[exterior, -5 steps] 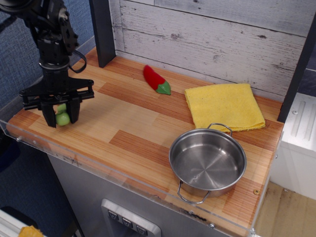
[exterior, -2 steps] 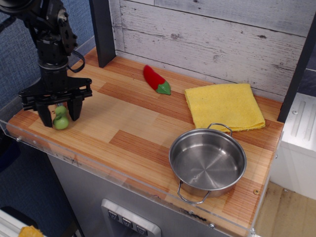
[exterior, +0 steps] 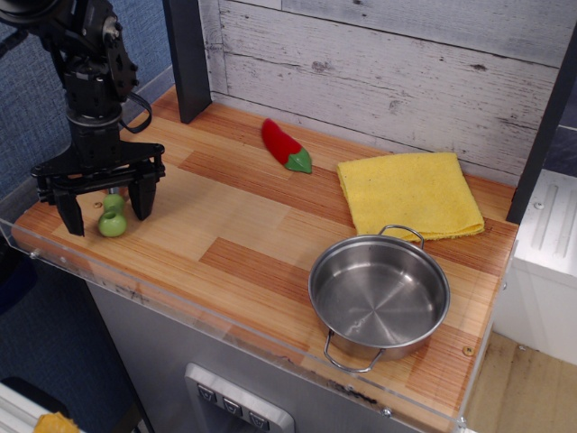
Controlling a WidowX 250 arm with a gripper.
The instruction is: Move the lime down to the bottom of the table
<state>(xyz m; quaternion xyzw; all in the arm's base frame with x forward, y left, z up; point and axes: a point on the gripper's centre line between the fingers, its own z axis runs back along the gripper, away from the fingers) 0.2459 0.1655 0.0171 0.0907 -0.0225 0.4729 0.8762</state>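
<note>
The lime (exterior: pixel 113 217), a small glossy light-green toy of two joined lobes, rests on the wooden table (exterior: pixel 243 230) near its front left corner. My black gripper (exterior: pixel 105 209) hangs over it, open wide, with one finger on each side of the lime and neither touching it. The fingertips (exterior: pixel 142 206) are just above the table top. The lime stands free between them.
A red pepper with a green stem (exterior: pixel 286 145) lies at the back middle. A folded yellow cloth (exterior: pixel 410 194) is at the back right. A steel pot (exterior: pixel 379 295) stands at the front right. A clear acrylic rim (exterior: pixel 180 305) edges the front. A dark post (exterior: pixel 187 56) stands at the back left.
The gripper was shut on the lime and held it low; it has opened wide and let the lime onto the table.
</note>
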